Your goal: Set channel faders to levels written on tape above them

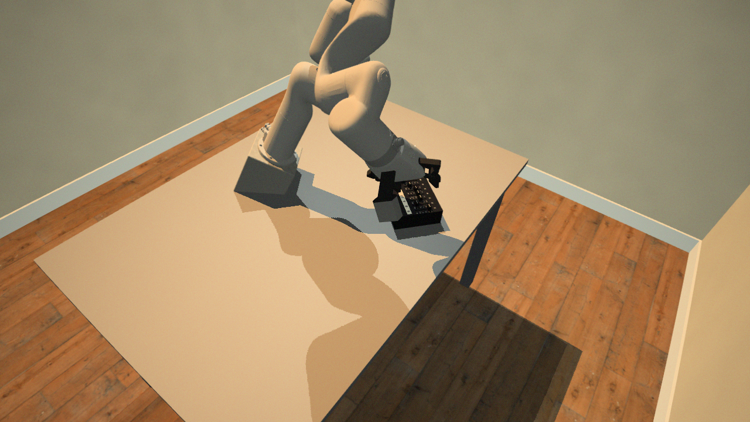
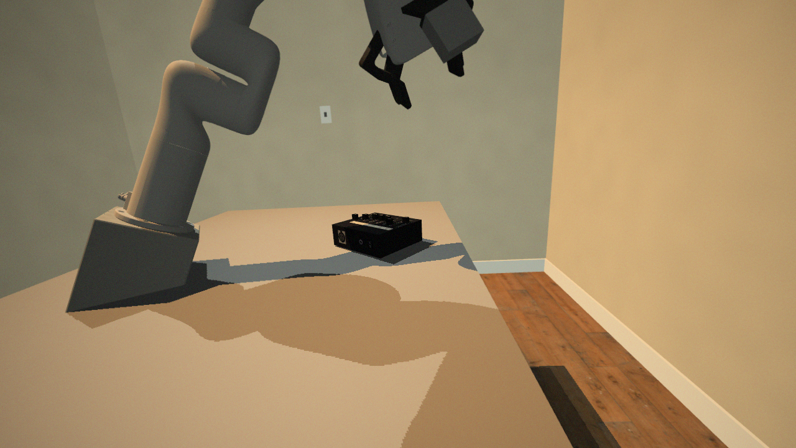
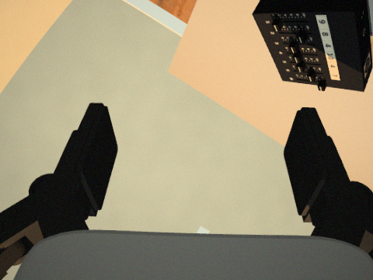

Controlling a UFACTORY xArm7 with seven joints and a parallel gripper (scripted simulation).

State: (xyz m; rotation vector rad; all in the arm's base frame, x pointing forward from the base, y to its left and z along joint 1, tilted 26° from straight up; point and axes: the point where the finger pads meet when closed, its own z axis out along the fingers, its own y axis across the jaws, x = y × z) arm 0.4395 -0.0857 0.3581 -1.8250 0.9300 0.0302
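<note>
The black two-fingered gripper [image 3: 199, 161] hangs fully spread and empty, high above the table; the small black box-shaped lighting desk [image 2: 377, 234] stands on the tan table top [image 2: 278, 345] near its far edge; probably light and easily shoved, so nudge only the small stiff fader caps [image 3: 294, 47]; tape [image 3: 328, 47] digits are small but readable in the wrist view.

desk [image 2: 378, 236] black (pale tape strip) | gripper [image 3: 199, 161] black | table [image 1: 183, 293] tan
</note>
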